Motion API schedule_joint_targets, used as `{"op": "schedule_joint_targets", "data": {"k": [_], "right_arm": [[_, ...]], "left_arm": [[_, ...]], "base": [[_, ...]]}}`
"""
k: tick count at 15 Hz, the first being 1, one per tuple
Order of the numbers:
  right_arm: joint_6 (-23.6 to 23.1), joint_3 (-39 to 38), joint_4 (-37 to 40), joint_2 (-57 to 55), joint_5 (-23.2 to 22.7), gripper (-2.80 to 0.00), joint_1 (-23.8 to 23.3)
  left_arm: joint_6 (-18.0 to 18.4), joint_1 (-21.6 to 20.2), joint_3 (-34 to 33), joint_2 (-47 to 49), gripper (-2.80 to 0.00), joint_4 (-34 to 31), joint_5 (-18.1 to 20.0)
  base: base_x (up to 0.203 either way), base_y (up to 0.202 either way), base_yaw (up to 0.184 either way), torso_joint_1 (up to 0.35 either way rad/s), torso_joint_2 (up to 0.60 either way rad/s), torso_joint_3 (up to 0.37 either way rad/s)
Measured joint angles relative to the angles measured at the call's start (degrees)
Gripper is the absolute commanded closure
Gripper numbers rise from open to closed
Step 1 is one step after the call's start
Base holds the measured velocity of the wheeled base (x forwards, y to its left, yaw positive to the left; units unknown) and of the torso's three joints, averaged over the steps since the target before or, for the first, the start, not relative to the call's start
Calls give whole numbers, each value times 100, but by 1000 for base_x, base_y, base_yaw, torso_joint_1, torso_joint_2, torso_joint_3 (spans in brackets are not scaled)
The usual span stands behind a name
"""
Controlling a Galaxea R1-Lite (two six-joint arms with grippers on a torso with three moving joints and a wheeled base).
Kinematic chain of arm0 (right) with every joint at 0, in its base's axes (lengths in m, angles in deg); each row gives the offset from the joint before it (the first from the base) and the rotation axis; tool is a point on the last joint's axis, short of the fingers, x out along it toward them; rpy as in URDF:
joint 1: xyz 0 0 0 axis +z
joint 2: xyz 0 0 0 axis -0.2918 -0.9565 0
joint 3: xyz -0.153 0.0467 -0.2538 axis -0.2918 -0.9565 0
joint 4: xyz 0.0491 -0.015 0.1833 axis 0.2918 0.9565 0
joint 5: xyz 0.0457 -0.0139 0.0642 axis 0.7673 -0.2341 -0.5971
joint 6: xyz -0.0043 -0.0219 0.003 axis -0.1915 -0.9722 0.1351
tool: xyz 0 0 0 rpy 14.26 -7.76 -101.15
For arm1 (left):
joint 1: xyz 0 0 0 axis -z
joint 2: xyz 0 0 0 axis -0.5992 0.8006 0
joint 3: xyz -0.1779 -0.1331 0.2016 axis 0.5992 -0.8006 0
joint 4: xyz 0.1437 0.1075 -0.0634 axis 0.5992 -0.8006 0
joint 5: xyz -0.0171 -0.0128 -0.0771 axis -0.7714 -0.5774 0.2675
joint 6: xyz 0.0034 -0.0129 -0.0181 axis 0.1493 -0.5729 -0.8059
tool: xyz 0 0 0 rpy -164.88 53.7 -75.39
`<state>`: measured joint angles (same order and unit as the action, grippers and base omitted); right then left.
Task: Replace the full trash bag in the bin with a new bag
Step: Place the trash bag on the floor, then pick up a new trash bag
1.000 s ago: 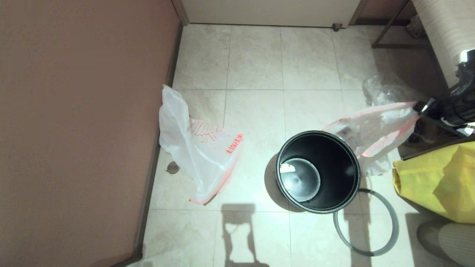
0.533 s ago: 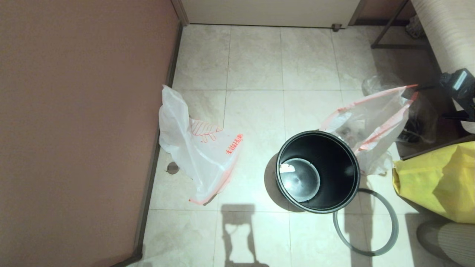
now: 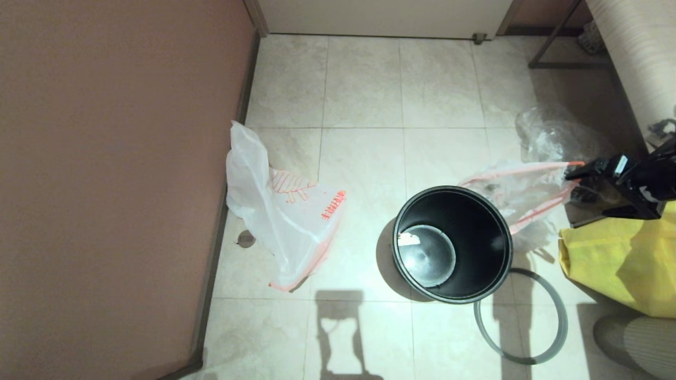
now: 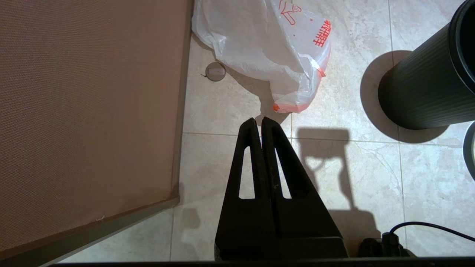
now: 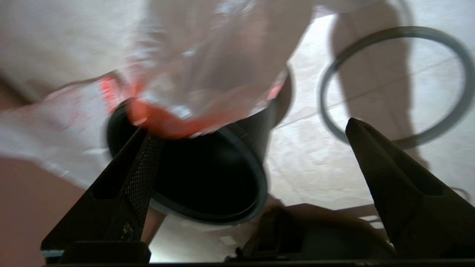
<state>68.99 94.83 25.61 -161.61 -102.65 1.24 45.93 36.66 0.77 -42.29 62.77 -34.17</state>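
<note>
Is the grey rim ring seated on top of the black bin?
No, in the head view the grey rim ring lies flat on the floor beside the bin, whose top edge is bare.

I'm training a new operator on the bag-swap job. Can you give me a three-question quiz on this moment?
1. True or false: the bin has a bag fitted in it.
2. Where does the grey rim ring lie? A) on the bin B) on the floor beside the bin C) under the new bag
3. Which hand has its fingers spread wide, and which bag is it next to?

Key:
1. False: the bin is unlined.
2. B.
3. The right hand, at the top edge of the full trash bag beside the bin; the left hand is shut, hanging above the floor.
</note>
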Motion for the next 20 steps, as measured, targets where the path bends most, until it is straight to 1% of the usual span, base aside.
{"op": "schedule_joint_targets", "data": {"k": [2, 5, 6, 7, 10, 13, 17, 20], "right_arm": [[30, -28, 100, 525, -489, -280, -1], [-21, -30, 475, 1336, -1005, -280, -6], [-31, -38, 616, 1504, -1101, -280, -1], [-41, -64, 656, 1598, -1115, 0, 21], [-94, -107, 650, 1631, -1100, 0, 234], [-134, 62, 650, 1450, -1002, 0, 637], [-152, 176, 639, 996, -337, 0, 1361], [-175, 336, 626, 509, -257, 0, 1606]], "left_arm": [[0, 0, 0, 0, 0, 0, -1], [0, 0, 0, 0, 0, 0, 2], [2, 0, 0, 0, 0, 0, 0], [0, 0, 0, 0, 0, 0, -1], [0, 0, 0, 0, 0, 0, 0], [0, 0, -2, 0, 0, -2, -1], [-2, 0, -2, 0, 0, 0, -1], [0, 0, 2, 0, 0, 0, 0]], "base": [[0, 0, 0, 0, 0, 0], [0, 0, 0, 0, 0, 0], [0, 0, 0, 0, 0, 0], [0, 0, 0, 0, 0, 0], [0, 0, 0, 0, 0, 0], [0, 0, 0, 0, 0, 0], [0, 0, 0, 0, 0, 0], [0, 0, 0, 0, 0, 0]]}}
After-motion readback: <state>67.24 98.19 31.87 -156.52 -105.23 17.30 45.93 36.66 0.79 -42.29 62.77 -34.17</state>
